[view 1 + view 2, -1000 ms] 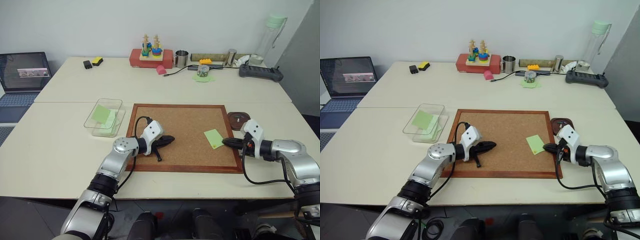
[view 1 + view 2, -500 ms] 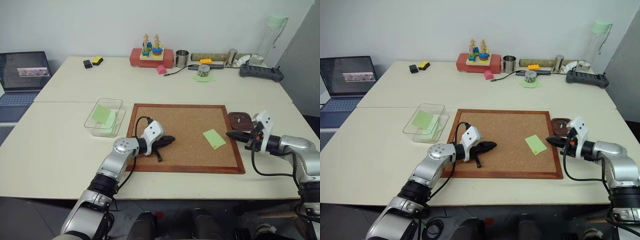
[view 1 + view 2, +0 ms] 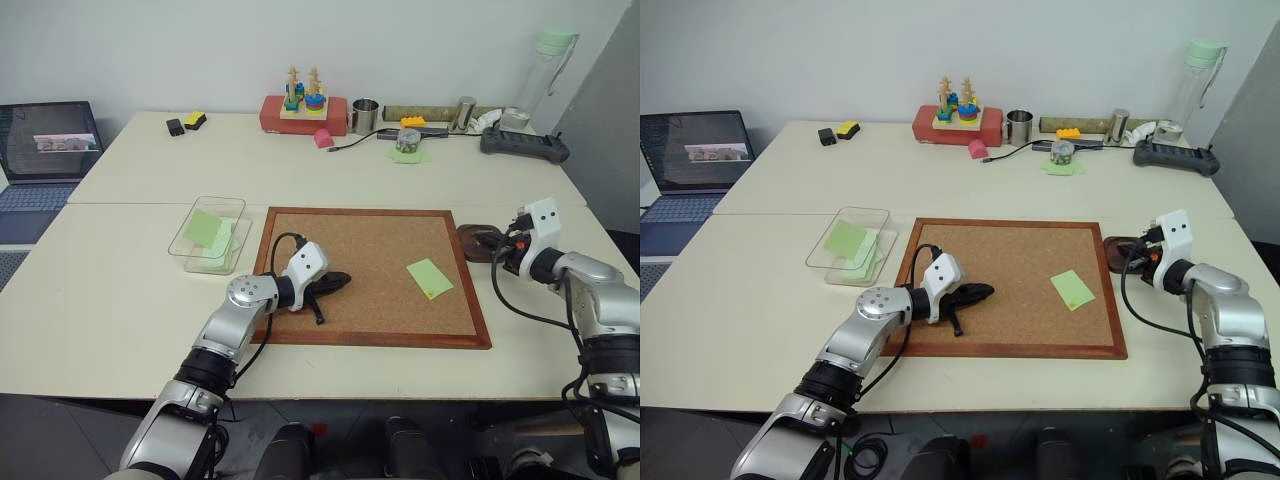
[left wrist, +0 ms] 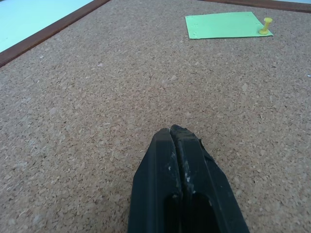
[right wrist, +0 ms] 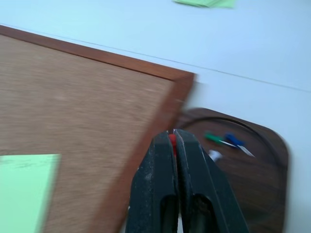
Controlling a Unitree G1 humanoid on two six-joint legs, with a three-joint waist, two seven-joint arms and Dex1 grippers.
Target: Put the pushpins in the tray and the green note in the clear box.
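The green note (image 3: 429, 278) lies on the right part of the corkboard, held by a yellow pushpin (image 4: 265, 25) at one corner. My right gripper (image 5: 171, 133) hovers at the edge of the dark wooden tray (image 3: 466, 236) just right of the board, shut on a red pushpin (image 5: 171, 141). Green, blue and white pins (image 5: 232, 141) lie in the tray. My left gripper (image 3: 340, 279) rests shut and empty on the left part of the board. The clear box (image 3: 180, 240) sits left of the board with green paper inside.
The wood-framed corkboard (image 3: 370, 240) covers the table's middle. A laptop (image 3: 45, 150) stands at the far left. Along the back are a red box with stacking toys (image 3: 302, 112), a metal cup (image 3: 363, 117), a bottle (image 3: 545, 70) and a power strip (image 3: 520, 145).
My right gripper has moved from the note's near corner to the right and away, over to the tray, with the red pin in it. The left arm has stayed still.
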